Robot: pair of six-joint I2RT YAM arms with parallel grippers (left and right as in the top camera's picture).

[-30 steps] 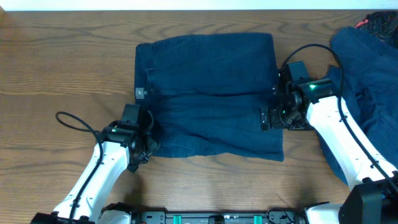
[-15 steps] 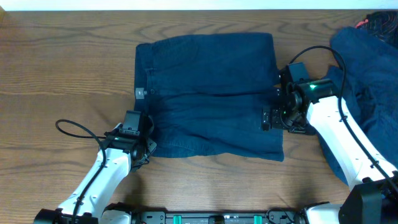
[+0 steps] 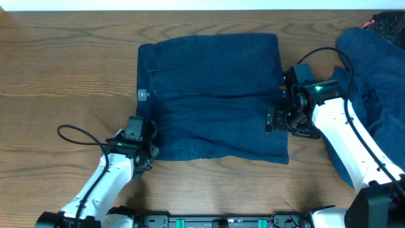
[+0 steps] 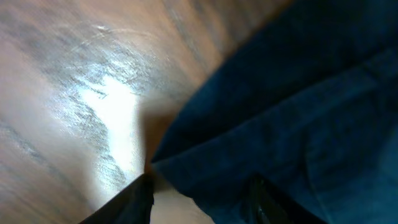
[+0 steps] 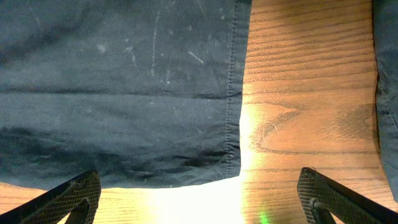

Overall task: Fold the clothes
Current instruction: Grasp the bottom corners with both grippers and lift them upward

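The navy shorts (image 3: 215,95) lie spread flat on the wooden desk (image 3: 63,63), waistband to the left and the two short legs running right, so their long axis goes left to right. The crease between the legs follows that same line.

The left end effector (image 3: 144,140) sits at the shorts' near left corner. In its wrist view the fingers (image 4: 140,199) stand apart on either side of that corner, released rather than clenched. The right end effector (image 3: 276,119) is at the shorts' right edge, over the nearer leg's stitched hem (image 5: 235,93), with its jaws spread wide and holding nothing.

Each arm is thus beside one end of the near edge, which probably has to lift away over the crease. The cloth is soft, matte and plain, and likely to sag between two grips. A second garment (image 3: 370,69), also navy, lies rumpled to the right of the shorts.
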